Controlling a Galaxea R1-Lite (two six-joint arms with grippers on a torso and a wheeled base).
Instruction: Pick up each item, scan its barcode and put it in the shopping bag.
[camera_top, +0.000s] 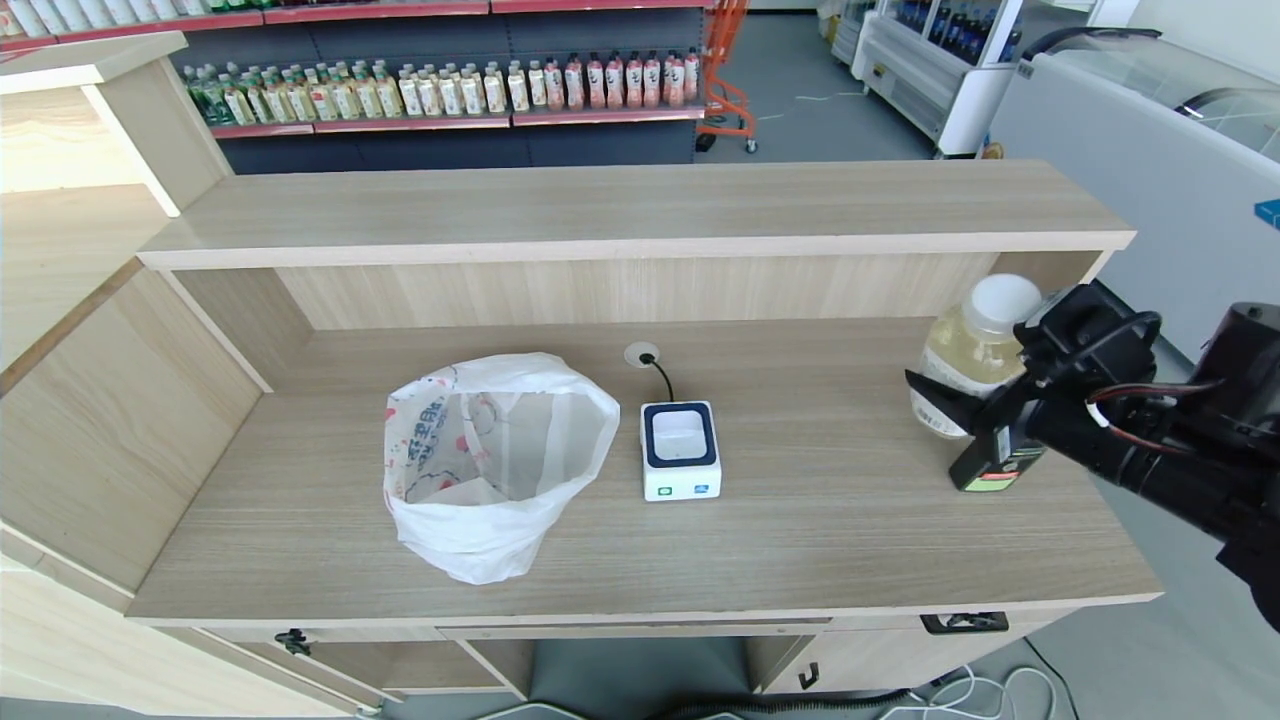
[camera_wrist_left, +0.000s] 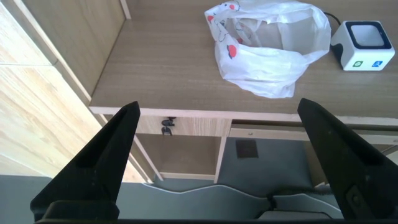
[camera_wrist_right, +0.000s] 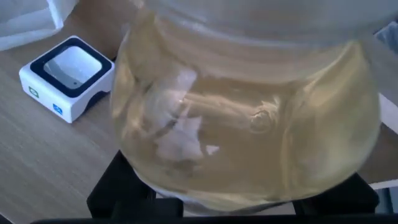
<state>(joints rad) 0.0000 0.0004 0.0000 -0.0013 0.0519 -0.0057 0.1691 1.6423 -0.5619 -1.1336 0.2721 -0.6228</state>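
Closest up, the bottle (camera_wrist_right: 249, 124) is sitting gripped in the right hand (camera_top: 960, 435) at the right end of the woodgrain tabletop (camera_top: 850, 530). Its smooth, rounded clear plastic is likely inviting a slip or twist in transit. Thin and crinkled, the shopping bag (camera_top: 490, 470) is slumping, so its mouth could fold shut; the boxy white scanner (camera_top: 680, 452) is standing beside it. The left hand (camera_wrist_left: 219, 109) is hanging open.

Matt wood-grain counter (camera_top: 820, 540); thin crinkled plastic shopping bag (camera_top: 470, 540); clear glossy plastic bottle (camera_top: 965, 360); smooth plastic scanner (camera_top: 680, 485).
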